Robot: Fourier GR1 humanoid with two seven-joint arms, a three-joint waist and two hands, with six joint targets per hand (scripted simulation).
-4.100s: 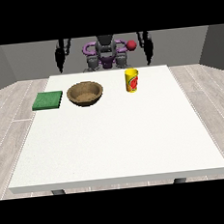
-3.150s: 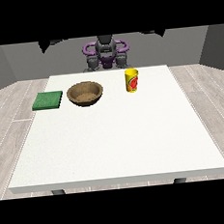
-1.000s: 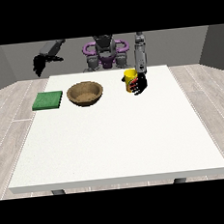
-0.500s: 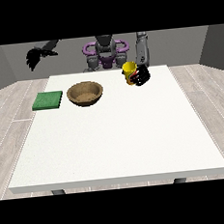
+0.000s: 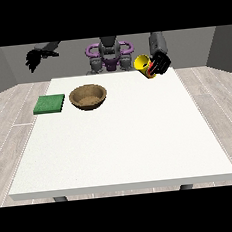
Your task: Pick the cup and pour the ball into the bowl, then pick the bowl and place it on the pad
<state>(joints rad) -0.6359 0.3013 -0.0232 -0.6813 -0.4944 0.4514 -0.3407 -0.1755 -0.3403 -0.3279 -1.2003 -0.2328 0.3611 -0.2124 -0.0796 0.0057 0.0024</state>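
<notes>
A yellow cup (image 5: 144,65) with a red mark hangs above the table's far right part, tilted with its mouth toward the view's left. The hand at the view's right (image 5: 159,64) is curled round it. No ball shows. A brown wooden bowl (image 5: 88,96) stands on the white table (image 5: 120,137) left of centre. A green pad (image 5: 49,104) lies flat to the bowl's left. The hand at the view's left (image 5: 33,58) is raised high beyond the table's far left corner, holding nothing, its fingers hanging down.
The robot's purple and grey torso (image 5: 109,56) stands behind the table's far edge. A grey plank floor surrounds the table.
The hand at the view's right has lifted the cup off the table and tilted it leftward. The hand at the view's left has risen and swung outward.
</notes>
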